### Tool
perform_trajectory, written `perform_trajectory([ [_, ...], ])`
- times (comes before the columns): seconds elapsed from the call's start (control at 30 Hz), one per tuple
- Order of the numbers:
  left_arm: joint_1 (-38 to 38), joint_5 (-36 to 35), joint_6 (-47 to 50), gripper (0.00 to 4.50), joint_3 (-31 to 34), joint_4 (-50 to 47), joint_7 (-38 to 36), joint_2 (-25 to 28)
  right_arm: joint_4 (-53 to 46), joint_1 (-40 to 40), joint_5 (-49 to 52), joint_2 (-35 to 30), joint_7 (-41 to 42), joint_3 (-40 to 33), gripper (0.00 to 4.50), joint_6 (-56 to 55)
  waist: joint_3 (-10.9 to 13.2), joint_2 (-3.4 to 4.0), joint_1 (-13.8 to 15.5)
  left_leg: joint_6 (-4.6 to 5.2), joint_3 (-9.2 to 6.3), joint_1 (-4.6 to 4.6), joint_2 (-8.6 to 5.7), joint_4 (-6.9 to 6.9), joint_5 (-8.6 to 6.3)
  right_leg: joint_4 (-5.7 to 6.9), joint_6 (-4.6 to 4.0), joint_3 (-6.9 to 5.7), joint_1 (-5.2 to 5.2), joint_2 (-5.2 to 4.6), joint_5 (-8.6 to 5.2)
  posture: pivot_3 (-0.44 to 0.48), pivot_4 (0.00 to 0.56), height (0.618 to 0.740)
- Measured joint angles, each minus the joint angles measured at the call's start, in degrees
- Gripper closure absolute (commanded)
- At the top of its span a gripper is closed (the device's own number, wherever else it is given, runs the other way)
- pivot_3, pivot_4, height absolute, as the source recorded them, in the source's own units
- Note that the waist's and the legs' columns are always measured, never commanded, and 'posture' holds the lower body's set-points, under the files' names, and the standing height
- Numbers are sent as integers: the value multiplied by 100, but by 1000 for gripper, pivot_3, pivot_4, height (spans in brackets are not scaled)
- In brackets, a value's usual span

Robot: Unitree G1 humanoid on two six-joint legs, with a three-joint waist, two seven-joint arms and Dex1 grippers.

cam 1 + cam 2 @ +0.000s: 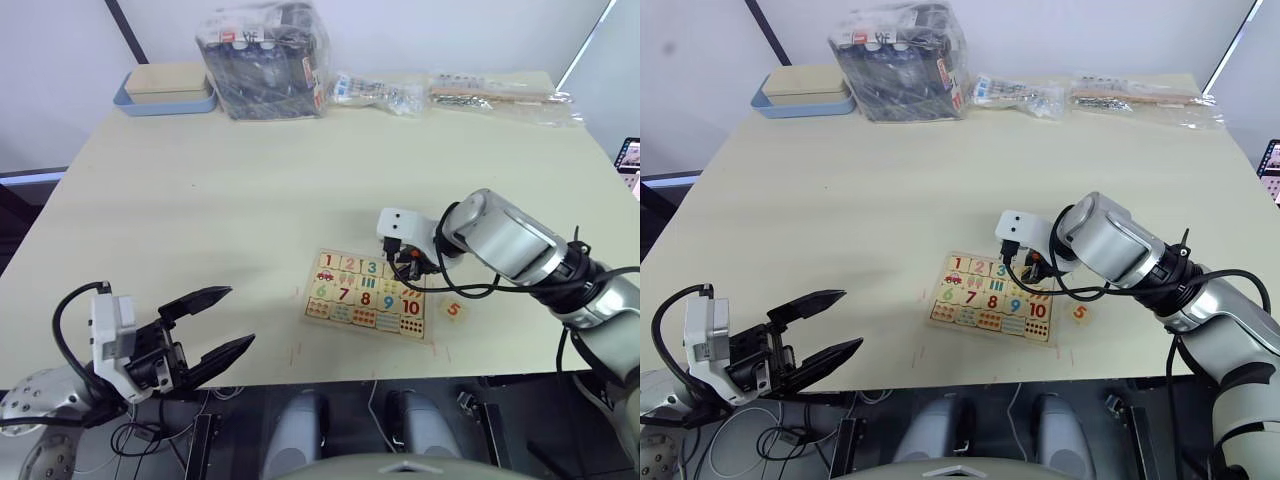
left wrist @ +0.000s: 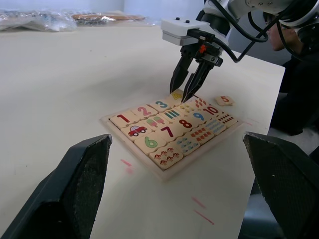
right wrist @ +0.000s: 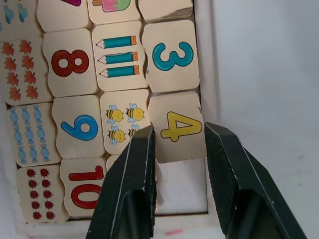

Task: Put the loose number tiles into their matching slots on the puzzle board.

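Two black fingers of the right gripper (image 3: 178,149) stand slightly parted, closed on the 4 tile (image 3: 177,126) seated in the puzzle board (image 1: 367,298), beside an empty slot (image 3: 182,186) awaiting the 5 tile (image 1: 454,309) lying off-board nearby, while the left gripper (image 1: 213,325) idles open, well apart.

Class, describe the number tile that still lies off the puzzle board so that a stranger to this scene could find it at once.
Start at the puzzle board near the front edge of the pale table, under the right claw. Just past the board's right edge, a small light-wood tile lies alone on the bare tabletop. It bears an orange 5 and, unlike the others, sits outside the board's rim.
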Motion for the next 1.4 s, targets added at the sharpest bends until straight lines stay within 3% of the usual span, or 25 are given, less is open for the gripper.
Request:
perform_trajectory([
  [1.4,103,12,-46,0,31,0,18,-10,273,-23,-79,246,-58,23,3619,-349,-2,-2,-11,-2,1,10,2,2,2,6,8,2,6,14,10,0,150,740],
])
